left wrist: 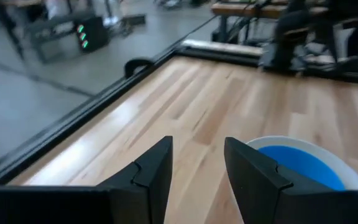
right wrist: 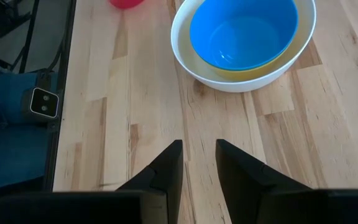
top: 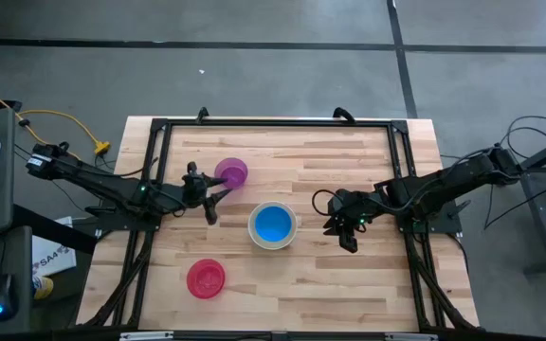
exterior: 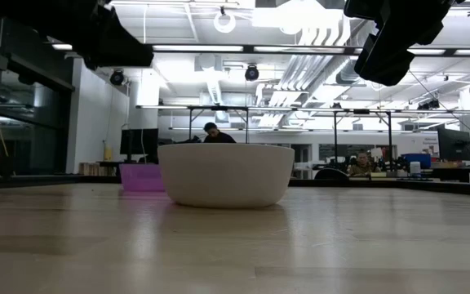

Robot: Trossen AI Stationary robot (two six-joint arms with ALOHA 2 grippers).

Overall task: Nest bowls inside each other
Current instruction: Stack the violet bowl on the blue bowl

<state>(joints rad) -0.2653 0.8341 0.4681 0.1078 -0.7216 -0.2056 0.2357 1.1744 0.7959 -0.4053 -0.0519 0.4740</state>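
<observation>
With blue (right wrist: 243, 32) and yellow (right wrist: 272, 64) already nested in the white bowl (top: 273, 226) at mid-desk (top: 368, 284), purple (top: 232, 172) looks next. The left gripper (top: 209, 196), open and empty, hangs high above it and needs to close on its rim. The right gripper (top: 345, 227), also open, waits right of the stack. The red bowl (top: 206, 278) sits near-left; nothing blocks the way.
</observation>
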